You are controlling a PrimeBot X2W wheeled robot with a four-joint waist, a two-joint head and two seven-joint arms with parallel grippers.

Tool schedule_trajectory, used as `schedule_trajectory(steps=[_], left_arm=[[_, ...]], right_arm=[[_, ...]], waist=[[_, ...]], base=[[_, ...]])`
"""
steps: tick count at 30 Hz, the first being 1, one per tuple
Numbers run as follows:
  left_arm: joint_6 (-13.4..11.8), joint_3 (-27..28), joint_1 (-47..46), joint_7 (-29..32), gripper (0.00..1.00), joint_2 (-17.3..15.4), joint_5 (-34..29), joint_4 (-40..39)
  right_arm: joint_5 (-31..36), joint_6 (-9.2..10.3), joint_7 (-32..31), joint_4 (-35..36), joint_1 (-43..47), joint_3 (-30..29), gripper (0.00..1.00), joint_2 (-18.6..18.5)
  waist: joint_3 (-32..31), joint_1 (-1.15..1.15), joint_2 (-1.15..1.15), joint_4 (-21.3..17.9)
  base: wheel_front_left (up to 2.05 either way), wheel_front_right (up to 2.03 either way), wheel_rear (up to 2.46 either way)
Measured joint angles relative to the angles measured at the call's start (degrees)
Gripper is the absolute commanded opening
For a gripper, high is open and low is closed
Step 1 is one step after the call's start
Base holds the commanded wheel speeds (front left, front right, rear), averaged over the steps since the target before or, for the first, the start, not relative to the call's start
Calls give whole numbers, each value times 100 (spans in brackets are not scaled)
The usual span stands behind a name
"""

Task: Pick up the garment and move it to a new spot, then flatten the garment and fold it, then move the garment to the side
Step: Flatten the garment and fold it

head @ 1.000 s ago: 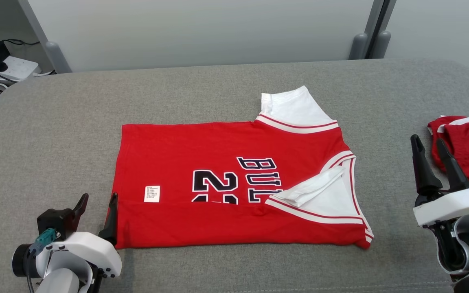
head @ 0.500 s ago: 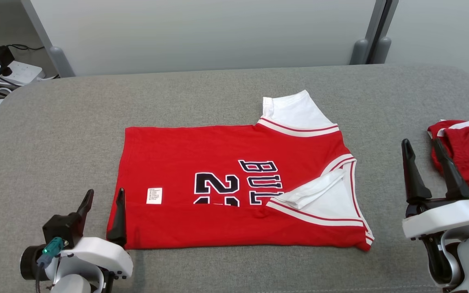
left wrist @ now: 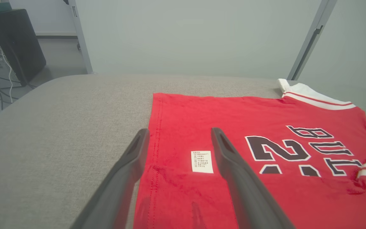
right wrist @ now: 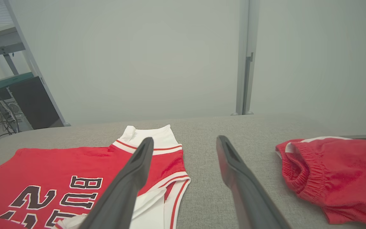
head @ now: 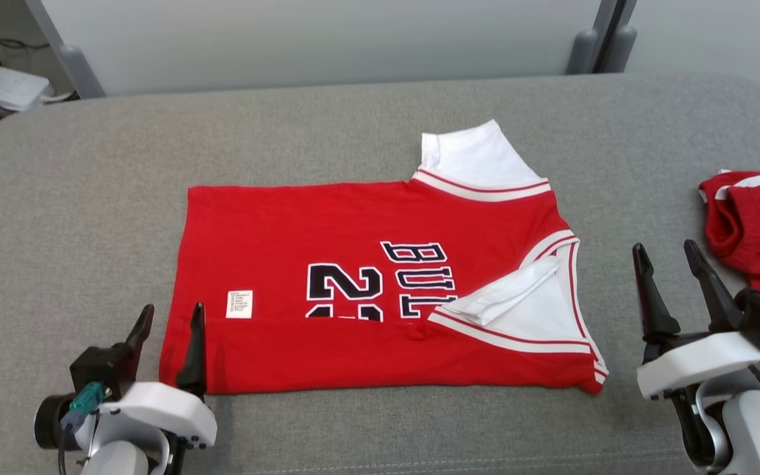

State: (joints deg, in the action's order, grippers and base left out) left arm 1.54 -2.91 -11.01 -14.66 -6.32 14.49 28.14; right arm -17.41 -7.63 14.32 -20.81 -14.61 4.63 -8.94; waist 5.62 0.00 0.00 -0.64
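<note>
The left tool (head: 173, 307) stands wide open with nothing in it, low at the near left corner of the red jersey (head: 353, 218). In the left wrist view the jersey's stitched side hem runs up between the two fingers: the left finger is over bare table (head: 287, 125) and the right finger is over red cloth, just beside a small white care label (head: 239, 304). Neither finger touches the cloth.

The right tool (head: 664, 245) is also fully open and empty. It is over bare table between the jersey's collar end and a bunched pair of red shorts (head: 759, 231) with white trim, and touches neither.

The jersey lies flat in the middle of the grey fabric-covered table, lengthwise across it, with the hem toward the robot's left and the V-neck toward its right. Its near long edge is folded up over the body, so the dark white-edged letters and number are cut off along the fold. One white sleeve (head: 472, 161) sticks out past the far edge – the other is tucked in by the neck.

A white power strip (head: 4, 82) with cables sits on the floor beyond the table's far left corner.
</note>
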Motion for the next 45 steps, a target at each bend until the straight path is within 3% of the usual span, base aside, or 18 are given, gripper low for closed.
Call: schedule_trajectory(steps=[8,21,25,32,36,45], left_arm=[[320,-123,-876,0,100,-126,-198,525],[554,-499,-2959,409,100,-965,-334,1578],[555,-683,-3438,722,100,-1227,-18,1775],[597,-1712,-4021,1424,100,-1904,890,1664],[597,-2031,-4281,1627,100,-2282,1271,1549],[597,-2552,-4377,1964,100,-2806,2168,1295]], right_arm=[[68,-1,0,-37,-478,75,100,76],[83,-1,0,-8,-1203,309,100,185],[67,-1,0,-1,-1227,372,100,229],[-26,-1,0,41,-1343,514,100,304],[-68,-1,0,109,-1369,556,100,326],[-131,-1,0,143,-1443,633,100,368]], waist=[[582,0,0,-44],[1636,0,0,-216],[1893,0,0,-310],[2290,0,0,-515],[2488,0,0,-633],[2704,0,0,-823]], base=[[0,0,0],[0,0,0],[0,0,0],[0,0,0],[0,0,0],[0,0,0]])
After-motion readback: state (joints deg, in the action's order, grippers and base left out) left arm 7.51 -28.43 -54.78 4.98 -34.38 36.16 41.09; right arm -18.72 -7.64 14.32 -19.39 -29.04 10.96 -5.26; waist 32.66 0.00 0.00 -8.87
